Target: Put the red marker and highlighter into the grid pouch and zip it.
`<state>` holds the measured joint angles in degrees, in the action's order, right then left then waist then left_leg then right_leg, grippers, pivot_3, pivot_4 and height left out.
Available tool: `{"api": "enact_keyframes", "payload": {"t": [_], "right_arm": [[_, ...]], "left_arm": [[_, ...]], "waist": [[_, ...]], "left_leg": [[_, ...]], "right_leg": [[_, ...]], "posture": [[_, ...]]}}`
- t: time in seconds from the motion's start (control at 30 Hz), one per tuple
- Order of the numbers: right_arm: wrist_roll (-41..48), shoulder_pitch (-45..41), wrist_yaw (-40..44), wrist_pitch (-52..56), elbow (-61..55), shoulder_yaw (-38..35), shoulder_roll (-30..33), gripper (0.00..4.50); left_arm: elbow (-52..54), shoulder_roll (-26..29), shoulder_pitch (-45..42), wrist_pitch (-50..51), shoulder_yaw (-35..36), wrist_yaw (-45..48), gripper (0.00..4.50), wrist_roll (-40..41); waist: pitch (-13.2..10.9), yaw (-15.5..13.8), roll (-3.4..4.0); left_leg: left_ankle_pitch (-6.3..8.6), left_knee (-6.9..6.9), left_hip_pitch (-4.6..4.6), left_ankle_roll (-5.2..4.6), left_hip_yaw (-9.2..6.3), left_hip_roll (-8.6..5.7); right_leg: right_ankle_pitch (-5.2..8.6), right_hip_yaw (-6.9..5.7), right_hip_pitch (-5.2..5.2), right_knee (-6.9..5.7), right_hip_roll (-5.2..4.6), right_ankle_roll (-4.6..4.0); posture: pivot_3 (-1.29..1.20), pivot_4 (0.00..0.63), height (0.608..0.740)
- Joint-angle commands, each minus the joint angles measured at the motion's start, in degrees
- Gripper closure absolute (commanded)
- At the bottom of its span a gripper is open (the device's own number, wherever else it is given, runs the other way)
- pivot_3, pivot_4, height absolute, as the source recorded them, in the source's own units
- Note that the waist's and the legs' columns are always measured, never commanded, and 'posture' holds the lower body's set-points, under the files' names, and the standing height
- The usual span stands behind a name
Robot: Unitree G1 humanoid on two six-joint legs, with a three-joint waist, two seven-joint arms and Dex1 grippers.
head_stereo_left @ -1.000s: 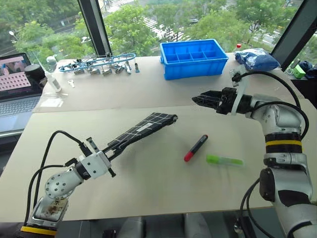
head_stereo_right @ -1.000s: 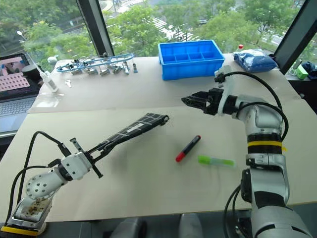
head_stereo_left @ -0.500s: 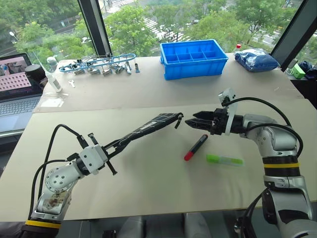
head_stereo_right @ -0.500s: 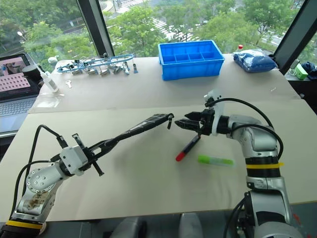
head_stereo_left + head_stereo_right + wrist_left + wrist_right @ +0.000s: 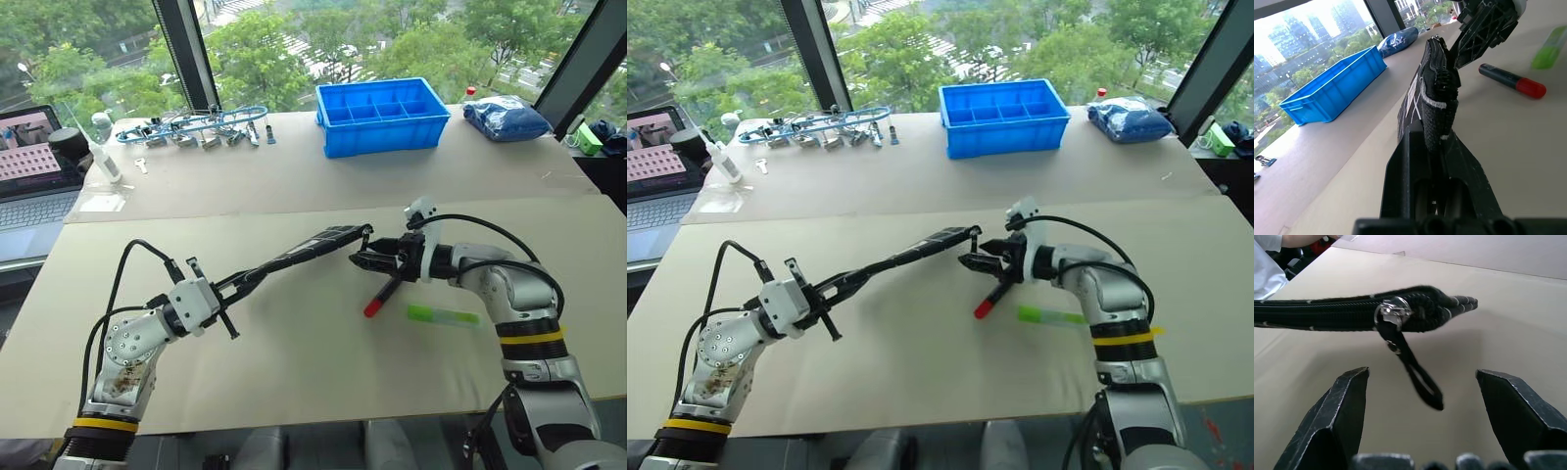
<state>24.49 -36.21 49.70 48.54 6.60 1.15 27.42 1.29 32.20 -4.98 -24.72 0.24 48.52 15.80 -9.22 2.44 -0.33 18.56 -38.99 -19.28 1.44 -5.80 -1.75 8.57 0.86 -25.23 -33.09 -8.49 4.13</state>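
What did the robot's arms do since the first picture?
The open right gripper came down toward the pouch's strap. The left gripper, still pinching the pouch, turned it on edge. The red marker and highlighter stayed put on the table.

The grid pouch (image 5: 294, 257), black with thin white lines, is held up off the bench (image 5: 294, 362), edge-up, its zipper strap (image 5: 1413, 364) dangling at the far end. Just beyond that end lies the red marker (image 5: 384, 294), with the pale green highlighter (image 5: 444, 315) beside it, flat.

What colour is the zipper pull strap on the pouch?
Black, hanging from a silver slider on the grid pouch; the zipper pull strap shows best in the right wrist view.
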Motion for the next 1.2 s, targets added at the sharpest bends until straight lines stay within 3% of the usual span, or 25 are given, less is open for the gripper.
{"api": "enact_keyframes", "payload": {"t": [0.03, 0.07, 0.17, 0.47, 0.5, 0.8, 0.93, 1.2], "right_arm": [[-0.03, -2.09, 0.32, -2.32, 0.51, 0.13, -0.56, 0.64], [0.34, -2.25, 0.47, -2.4, 0.39, -0.06, -0.8, 0.64], [1.68, -2.05, 2.48, -2.14, -1.49, -0.11, -0.65, 1.31], [1.92, -1.6, 6.73, -2.04, -4.96, 2.56, 0.98, 4.35], [1.21, -1.74, 6.28, -2.03, -5.14, 3.48, 0.92, 4.47], [-3.26, -0.28, 4.56, -2.65, -11.42, 13.62, -0.47, 4.47], [-2.31, -2.05, 0.53, -0.61, -9.67, 12.51, -5.82, 4.47], [3.34, -5.11, 1.05, 5.61, -11.81, 11.54, -10.98, 4.47]], "left_arm": [[0.67, -0.53, -0.56, -0.91, -0.1, 0.34, 4.5, -0.05], [0.57, -0.68, -0.53, -1.0, -0.16, 0.37, 4.5, -0.16], [-0.01, -1.23, -0.71, -1.32, -0.34, 0.39, 4.5, -0.53], [-3.37, -3.2, -2.19, -3.12, 0.05, -0.76, 4.5, -2.68], [-3.99, -3.38, -2.46, -3.44, 0.09, -0.99, 4.5, -3.02], [-6.51, -4.16, -3.89, -4.9, -0.91, -0.38, 4.5, -3.34], [-7.18, -4.66, -4.85, -5.05, -1.35, 0.12, 4.5, -3.41], [-8.51, -4.78, -6.03, -5.45, -2.03, 1.72, 4.5, -3.31]], "waist": [[0.0, 0.02, 0.0], [0.0, 0.02, 0.0], [0.0, 0.08, 0.0], [0.0, 0.03, 0.0], [0.0, 0.04, 0.0], [0.01, 0.07, -0.01], [0.01, 0.09, -0.02], [0.01, 0.12, -0.01]], "left_leg": [[0.0, 0.0, 0.0, 0.0, 0.0, 0.0], [0.0, 0.0, 0.0, 0.0, 0.0, 0.0], [0.0, 0.0, 0.01, 0.0, -0.01, 0.0], [0.0, -0.02, 0.0, 0.01, -0.01, 0.0], [0.0, -0.02, 0.01, 0.01, -0.01, 0.0], [-0.02, -0.03, 0.01, 0.03, -0.02, 0.0], [-0.03, -0.05, 0.01, 0.05, -0.03, -0.01], [-0.05, -0.05, 0.01, 0.09, -0.06, -0.02]], "right_leg": [[0.0, 0.0, 0.0, 0.0, 0.0, 0.0], [0.0, 0.0, 0.0, 0.0, 0.0, 0.0], [0.0, 0.0, -0.01, 0.0, 0.0, 0.0], [0.0, 0.0, 0.01, -0.01, 0.0, 0.0], [0.0, 0.0, 0.01, -0.01, 0.0, 0.0], [0.0, 0.0, -0.01, -0.02, 0.0, 0.0], [0.0, 0.0, -0.01, -0.04, 0.0, 0.0], [-0.01, 0.0, -0.01, -0.05, 0.0, -0.01]], "posture": [[0.0, 0.15, 0.74], [0.0, 0.15, 0.74], [0.0, 0.15, 0.74], [0.0, 0.15, 0.74], [0.0, 0.15, 0.74], [0.0, 0.15, 0.74], [0.0, 0.15, 0.74], [0.0, 0.15, 0.74]]}}
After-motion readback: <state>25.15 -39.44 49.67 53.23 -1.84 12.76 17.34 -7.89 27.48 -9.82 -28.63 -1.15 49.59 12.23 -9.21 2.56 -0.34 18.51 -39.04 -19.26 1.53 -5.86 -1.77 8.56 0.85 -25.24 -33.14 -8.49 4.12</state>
